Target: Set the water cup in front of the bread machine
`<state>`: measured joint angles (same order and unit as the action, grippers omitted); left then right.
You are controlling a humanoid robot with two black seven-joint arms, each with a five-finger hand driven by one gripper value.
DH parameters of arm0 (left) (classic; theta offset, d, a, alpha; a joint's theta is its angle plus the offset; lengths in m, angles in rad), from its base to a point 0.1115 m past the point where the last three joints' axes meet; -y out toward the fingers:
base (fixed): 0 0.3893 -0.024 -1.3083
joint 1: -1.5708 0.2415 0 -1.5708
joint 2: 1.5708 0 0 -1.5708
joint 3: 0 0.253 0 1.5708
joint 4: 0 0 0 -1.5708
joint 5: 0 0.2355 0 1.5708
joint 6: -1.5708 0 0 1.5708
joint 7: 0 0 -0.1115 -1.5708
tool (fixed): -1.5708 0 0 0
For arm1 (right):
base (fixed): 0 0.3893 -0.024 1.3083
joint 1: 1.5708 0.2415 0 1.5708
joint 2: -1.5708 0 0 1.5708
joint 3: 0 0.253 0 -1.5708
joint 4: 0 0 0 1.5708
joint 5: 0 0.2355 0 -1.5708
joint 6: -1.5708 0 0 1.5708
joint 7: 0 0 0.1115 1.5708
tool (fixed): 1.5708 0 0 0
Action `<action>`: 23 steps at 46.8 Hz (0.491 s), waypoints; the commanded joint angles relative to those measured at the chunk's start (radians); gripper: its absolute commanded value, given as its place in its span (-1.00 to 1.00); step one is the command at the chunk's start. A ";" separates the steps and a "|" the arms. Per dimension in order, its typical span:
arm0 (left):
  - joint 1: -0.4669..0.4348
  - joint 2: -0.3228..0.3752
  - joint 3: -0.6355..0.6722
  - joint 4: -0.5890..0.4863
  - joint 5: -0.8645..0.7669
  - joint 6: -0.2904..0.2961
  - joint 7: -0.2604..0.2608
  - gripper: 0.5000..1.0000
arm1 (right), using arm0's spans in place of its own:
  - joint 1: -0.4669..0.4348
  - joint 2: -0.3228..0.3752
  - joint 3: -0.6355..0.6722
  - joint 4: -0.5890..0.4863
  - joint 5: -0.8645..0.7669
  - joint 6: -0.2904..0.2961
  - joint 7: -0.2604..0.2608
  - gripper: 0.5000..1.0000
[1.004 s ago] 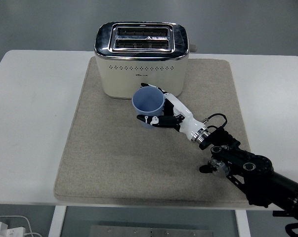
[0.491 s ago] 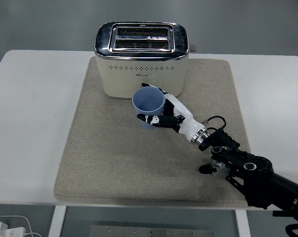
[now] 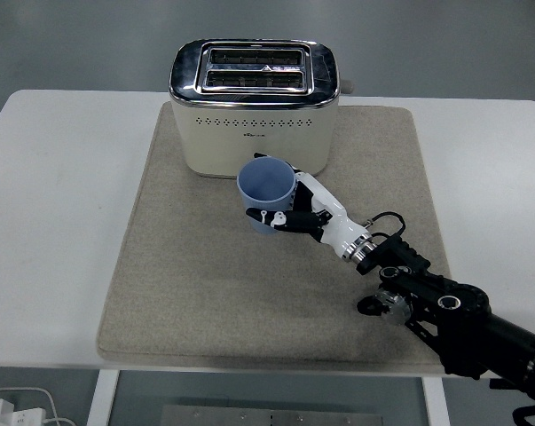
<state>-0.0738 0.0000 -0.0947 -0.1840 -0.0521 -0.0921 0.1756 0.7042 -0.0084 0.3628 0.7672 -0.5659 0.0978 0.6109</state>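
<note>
Only one view here, the head camera, so that's all I've got. The right hand (image 3: 304,211) is wrapped around the light blue cup (image 3: 267,194), fingers curled against its side wall, thumb on the near side. The cup sits upright on the beige mat (image 3: 205,284), just in front of the cream toaster (image 3: 254,106) and a bit right of its middle. I can't tell whether it's resting on the mat or hanging just above it. Left arm isn't in the picture at all.

What worries me: the cup is really near the toaster's front panel, so nudging forward could knock the rim against it and tip the cup. If it's still off the mat, letting go early would make it wobble on the soft fabric. Also, the fingers hug it tightly, so pulling away sideways before they fully spread could drag it over.
</note>
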 commanded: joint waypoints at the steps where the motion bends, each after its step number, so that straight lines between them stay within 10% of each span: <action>1: 0.000 0.000 0.000 0.000 0.000 0.000 0.001 1.00 | -0.002 -0.005 0.004 0.000 0.000 0.006 0.000 0.71; 23: 0.000 0.000 0.001 0.000 0.000 0.000 -0.001 1.00 | -0.003 -0.051 0.012 0.001 0.000 0.020 0.000 0.71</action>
<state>-0.0735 0.0000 -0.0945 -0.1840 -0.0521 -0.0921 0.1760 0.7010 -0.0522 0.3742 0.7675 -0.5660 0.1166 0.6109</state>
